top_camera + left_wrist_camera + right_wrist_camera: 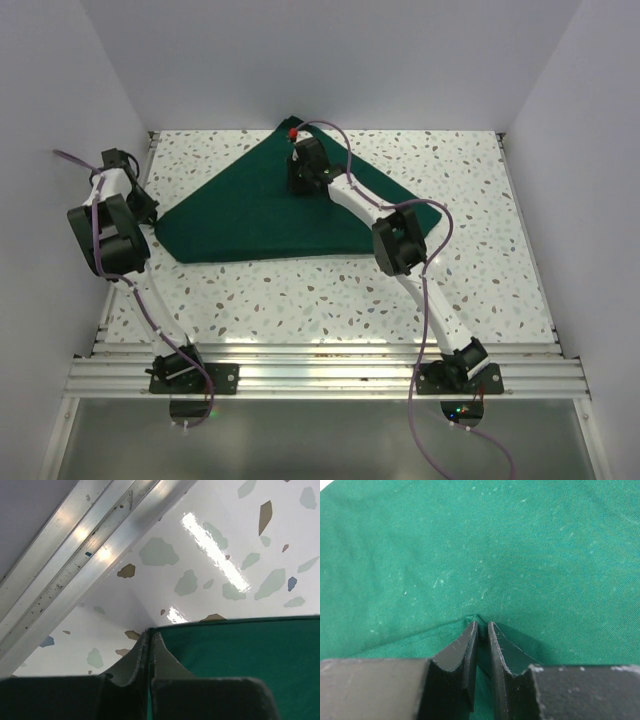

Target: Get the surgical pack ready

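Seen from above, the dark green drape [270,215] lies folded into a flat triangle on the far middle of the speckled worktop [300,290]. At my left wrist, my left fingers [159,655] are pressed together, with their tips at a corner of the drape, near the aluminium rail [75,565]. I cannot tell whether any cloth is caught. At my right wrist, my right fingers [468,647] are clamped on a small pucker of the drape.

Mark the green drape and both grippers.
green drape [250,215], top view, flat middle of the cloth.
left gripper [150,631], left wrist view, between closed fingertips at drape corner.
right gripper [482,625], right wrist view, between fingertips pinching a drape fold.
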Controlling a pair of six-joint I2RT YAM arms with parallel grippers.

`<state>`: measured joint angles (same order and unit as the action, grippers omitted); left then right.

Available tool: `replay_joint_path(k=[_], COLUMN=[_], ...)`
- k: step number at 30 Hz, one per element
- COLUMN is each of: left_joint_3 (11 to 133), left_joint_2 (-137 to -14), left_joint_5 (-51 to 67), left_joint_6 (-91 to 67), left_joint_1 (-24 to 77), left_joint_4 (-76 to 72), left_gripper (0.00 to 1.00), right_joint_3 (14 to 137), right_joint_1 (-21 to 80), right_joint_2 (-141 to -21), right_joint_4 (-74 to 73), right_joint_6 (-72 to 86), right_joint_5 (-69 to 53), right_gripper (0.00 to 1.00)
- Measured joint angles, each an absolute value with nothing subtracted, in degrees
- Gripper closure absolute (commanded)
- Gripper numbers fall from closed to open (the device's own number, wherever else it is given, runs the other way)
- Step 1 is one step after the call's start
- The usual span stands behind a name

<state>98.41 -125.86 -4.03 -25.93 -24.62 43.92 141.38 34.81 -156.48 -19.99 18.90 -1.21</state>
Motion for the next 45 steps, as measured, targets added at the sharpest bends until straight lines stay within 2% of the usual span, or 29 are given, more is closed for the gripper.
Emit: replay_joint_path(k=[10,18,23,32,45], left_joint_3=[96.4,101.6,103.0,104.9,110.2], left_joint_2=[-117.0,-103.2,-99.2,-103.7,-112.9], left_joint_5=[0.4,5.6,9.2,11.8,12.7], left_joint_6=[-29.2,-37.3,-43.0,-50.2,-52.0], left_joint_1=[-21.5,-6.9,2.4,16.1,18.5], left_joint_4=[44.9,46.0,45.9,44.9,43.8], left_gripper=[1.0,1.0,1.0,1.0,1.0], right_joint_3=[141.4,141.4,141.4,141.3,138.9], right_joint_1=[34.7,34.1,33.3,32.4,30.8], right_joint_2=[-156.5,-156.5,-156.5,-156.5,-156.5], right_joint_4=[-20.3,-20.9,-21.7,-22.7,-19.8], right_joint_6=[19.5,22.6,25.4,28.6,32.8], right_joint_5=[-2.4,-4.3,-7.3,-11.5,-17.5], right_gripper=[0.82,0.82,0.83,0.83,0.81])
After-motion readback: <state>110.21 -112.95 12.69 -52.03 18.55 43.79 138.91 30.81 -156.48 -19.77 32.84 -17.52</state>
